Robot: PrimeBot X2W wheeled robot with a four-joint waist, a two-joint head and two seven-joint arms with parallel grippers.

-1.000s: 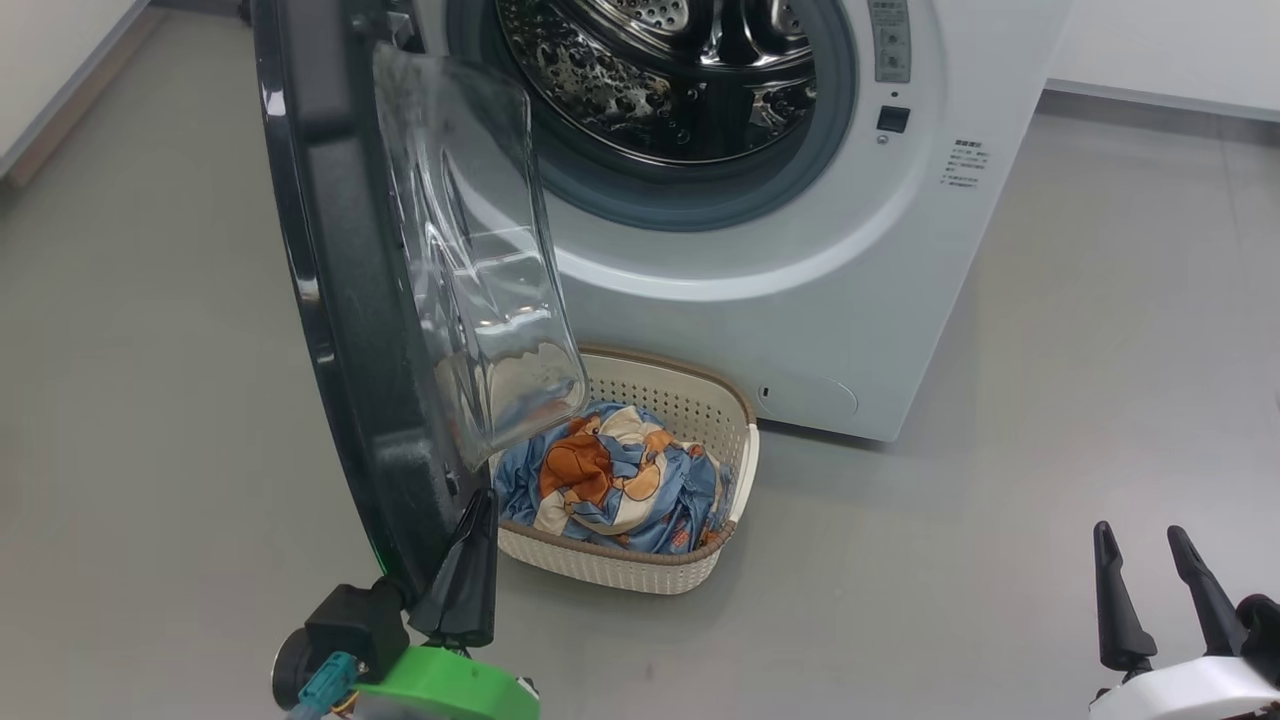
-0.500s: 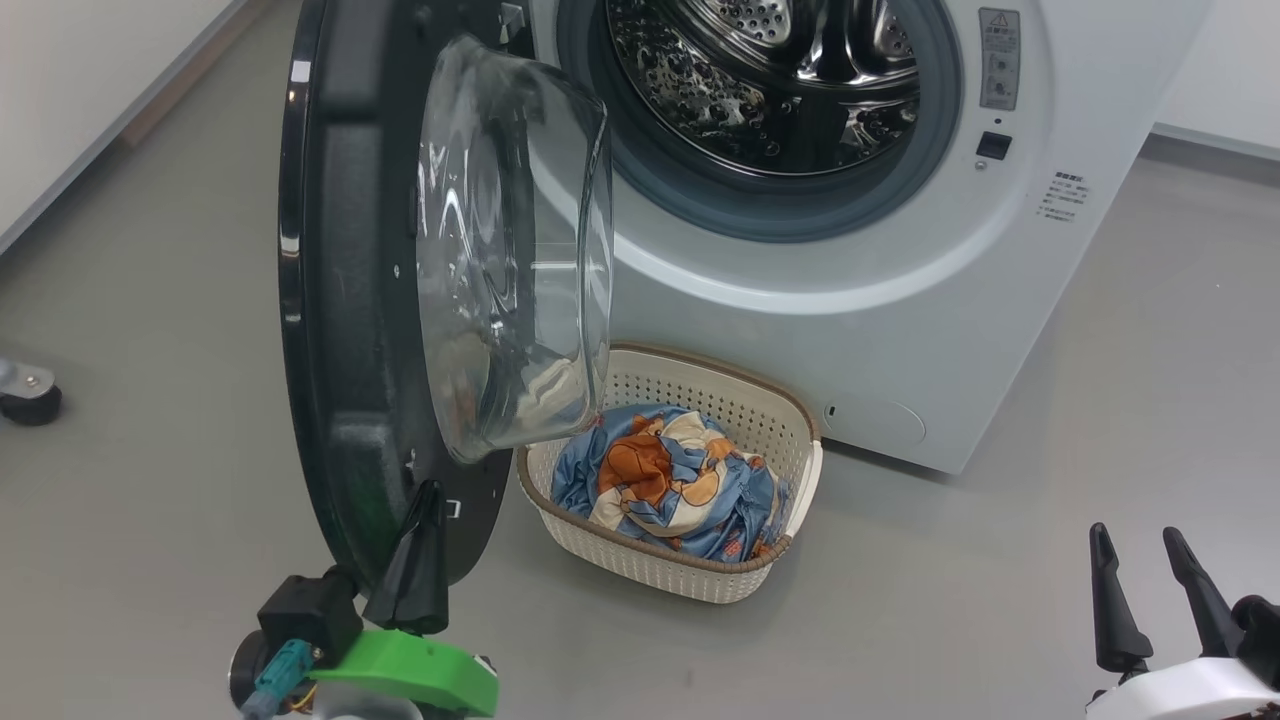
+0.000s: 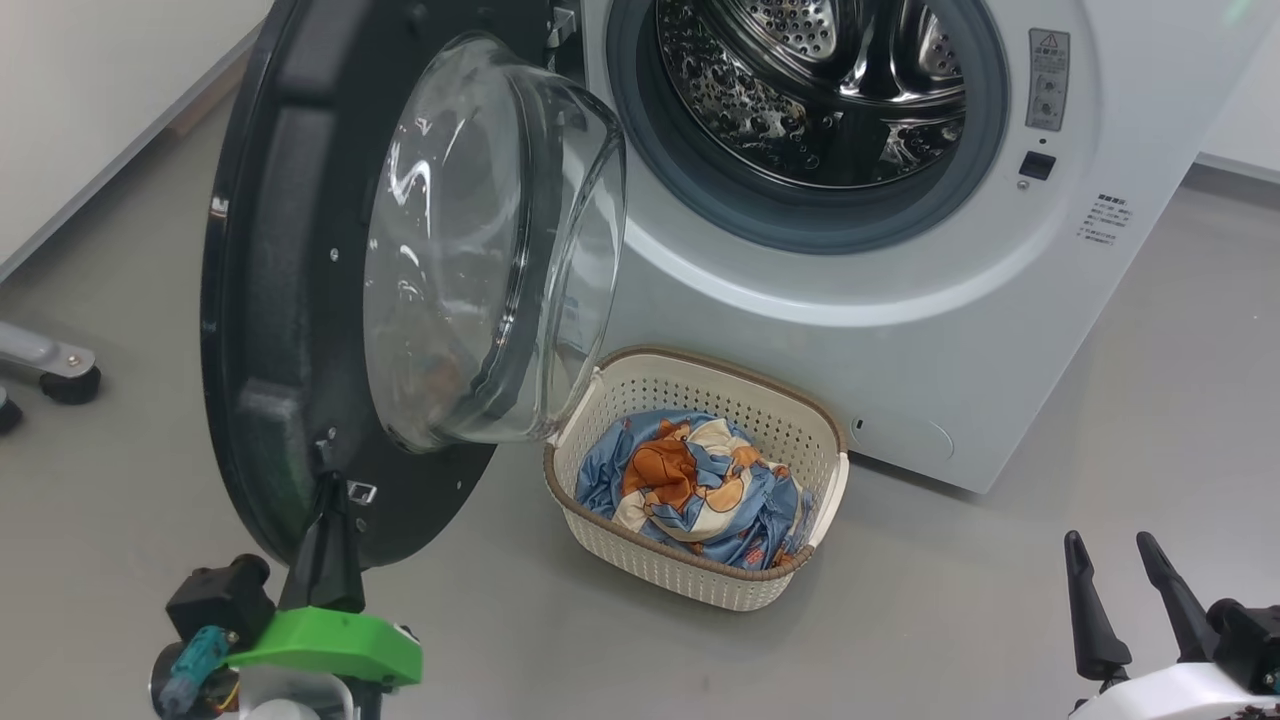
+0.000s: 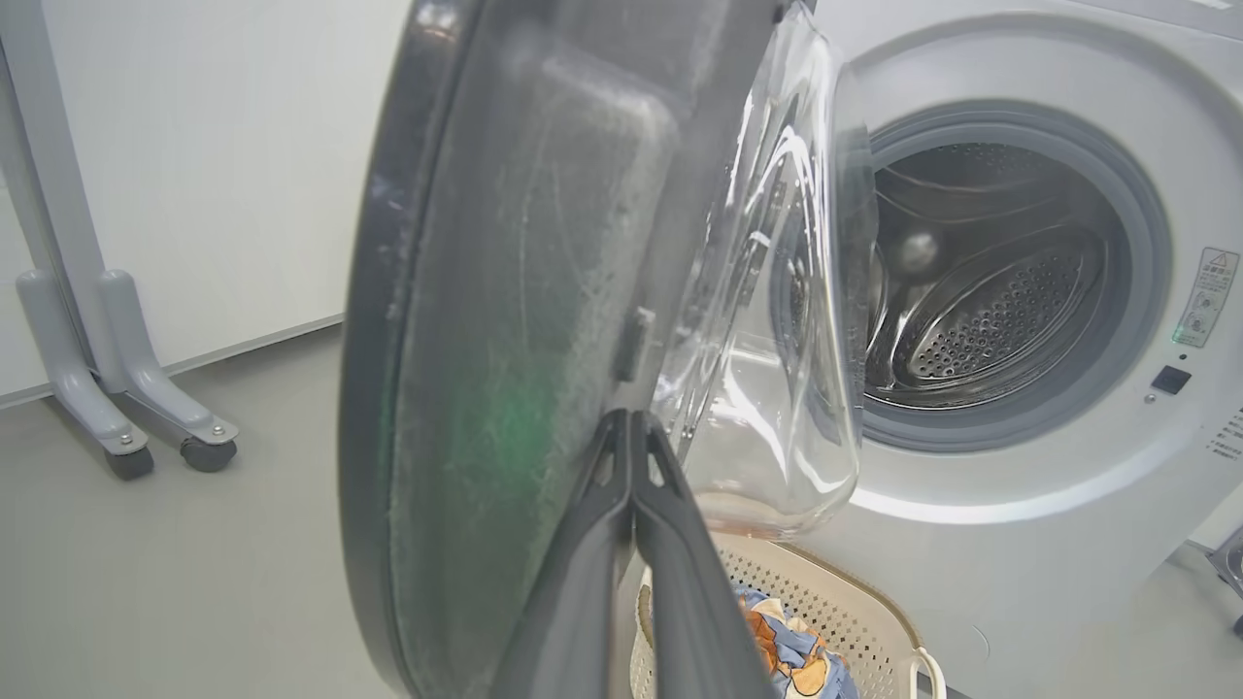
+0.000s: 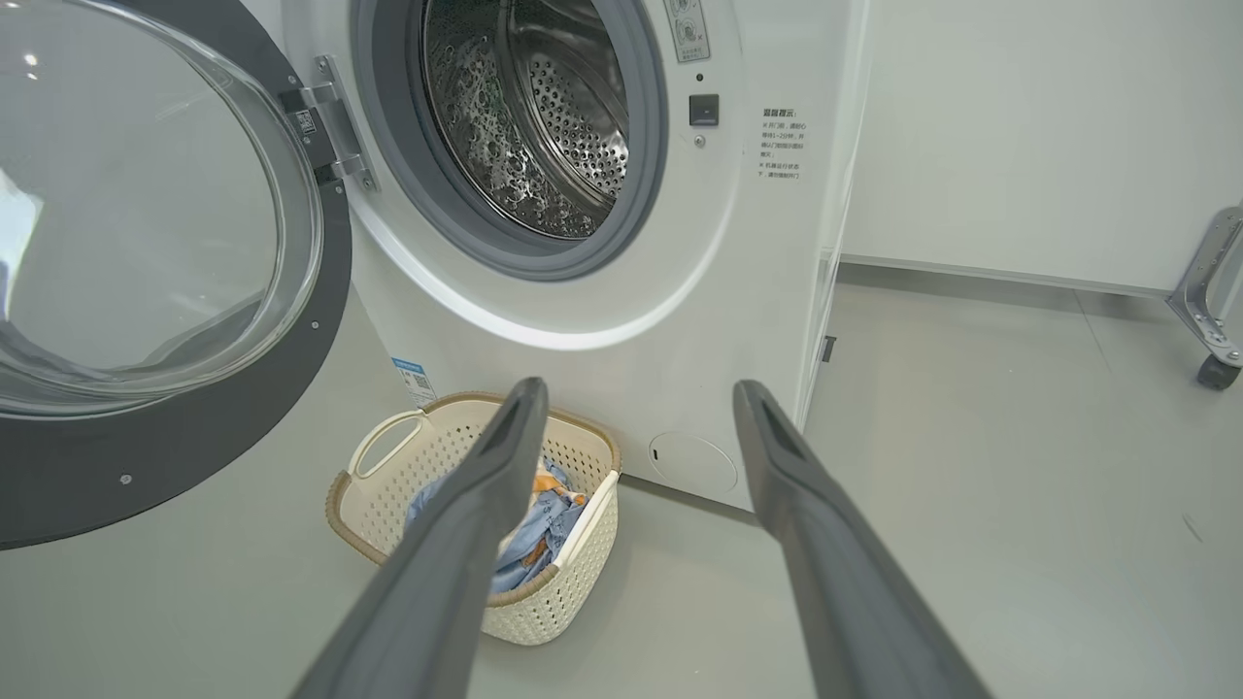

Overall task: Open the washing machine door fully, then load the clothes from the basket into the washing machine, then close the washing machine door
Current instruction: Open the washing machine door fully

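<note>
lower left: the left fingers [image 3: 325,520] are closed together, tips at the wide-open washing machine door [image 3: 280,300]. middle: the clothes [image 3: 690,480] lie in the basket [image 3: 690,585], so loading and closing are left. lower right: the right fingers [image 3: 1088,610] are spread apart, holding nothing.

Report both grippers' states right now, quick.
Left gripper: shut, holding nothing, fingertips at the inner side of the washing machine door.
Right gripper: open, empty.
</note>
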